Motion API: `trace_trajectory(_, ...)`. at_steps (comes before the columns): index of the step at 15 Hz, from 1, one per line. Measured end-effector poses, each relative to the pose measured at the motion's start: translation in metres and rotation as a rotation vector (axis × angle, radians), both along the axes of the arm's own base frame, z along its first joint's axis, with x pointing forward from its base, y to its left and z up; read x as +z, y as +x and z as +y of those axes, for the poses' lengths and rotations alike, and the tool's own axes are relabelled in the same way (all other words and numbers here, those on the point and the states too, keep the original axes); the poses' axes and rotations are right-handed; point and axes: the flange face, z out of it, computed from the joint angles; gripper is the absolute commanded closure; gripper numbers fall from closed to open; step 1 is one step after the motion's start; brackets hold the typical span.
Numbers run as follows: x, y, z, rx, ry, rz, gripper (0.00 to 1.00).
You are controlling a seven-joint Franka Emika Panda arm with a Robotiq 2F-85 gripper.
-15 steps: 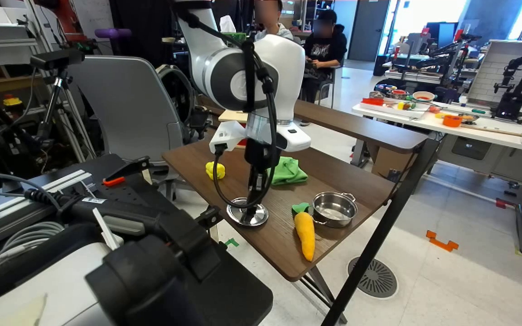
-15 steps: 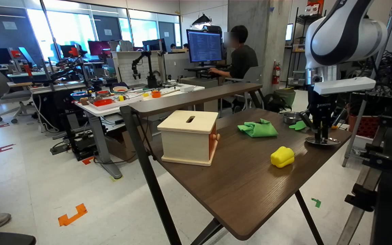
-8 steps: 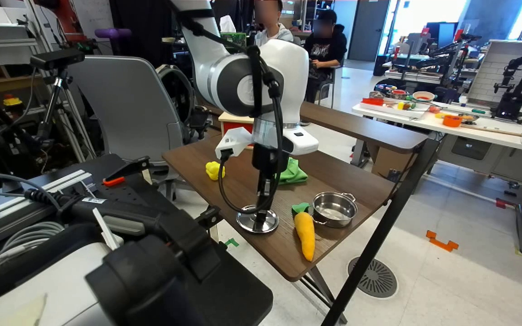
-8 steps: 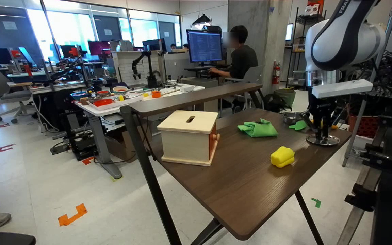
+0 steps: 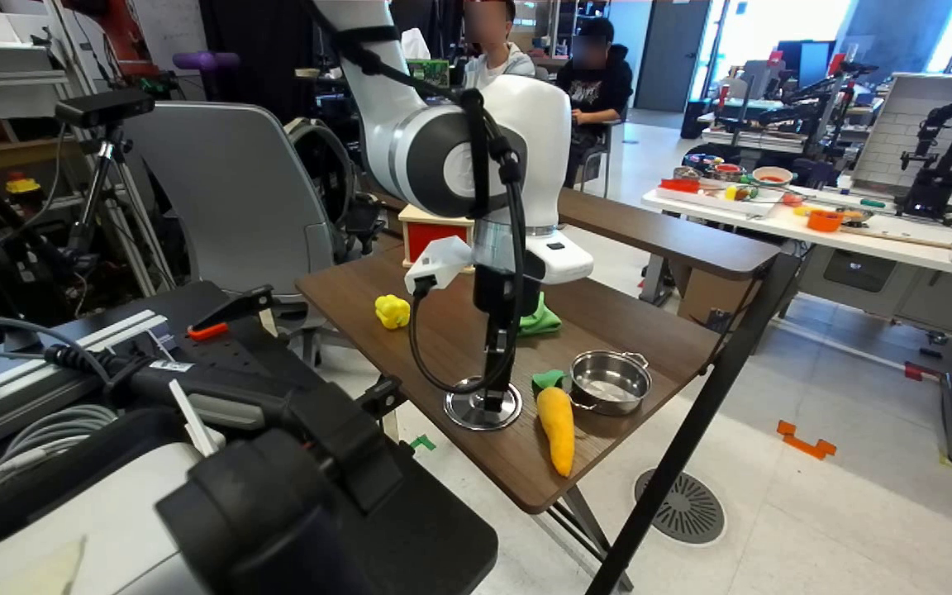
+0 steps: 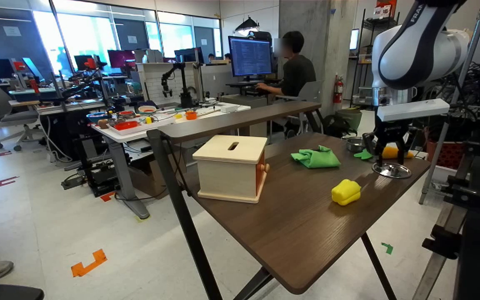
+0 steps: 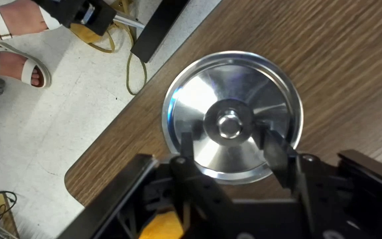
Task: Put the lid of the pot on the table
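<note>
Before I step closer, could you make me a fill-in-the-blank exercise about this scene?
The black gripper is ____, not clamped on the silver knob of the round silver metal lid.
The tapered orange object beside the shallow silver metal pot resembles a ____.
The lumpy yellow object resembles a bell ____.
The crumpled ____ cloth lies on the brown wooden table.
Missing words: open; carrot; pepper; green.

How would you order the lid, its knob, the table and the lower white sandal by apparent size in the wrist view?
Largest first:
Table
Lid
Lower white sandal, partly out of frame
Knob
</note>
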Motion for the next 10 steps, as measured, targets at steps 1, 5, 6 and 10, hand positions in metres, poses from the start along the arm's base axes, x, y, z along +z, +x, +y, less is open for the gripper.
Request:
trace_trajectory(1, 0.0, 0.0, 0.0, -0.001, -0.001, 0.0, 0.03)
trace_trajectory(5, 0.006, 0.004, 0.005, 0.005, 0.003, -0.016, 0.0)
trace_trajectory(6, 0.014, 0.007, 0.008, 0.01, 0.003, -0.042, 0.0)
trace_trajectory(10, 0.074, 0.014, 0.03, 0.05, 0.035, -0.165, 0.0)
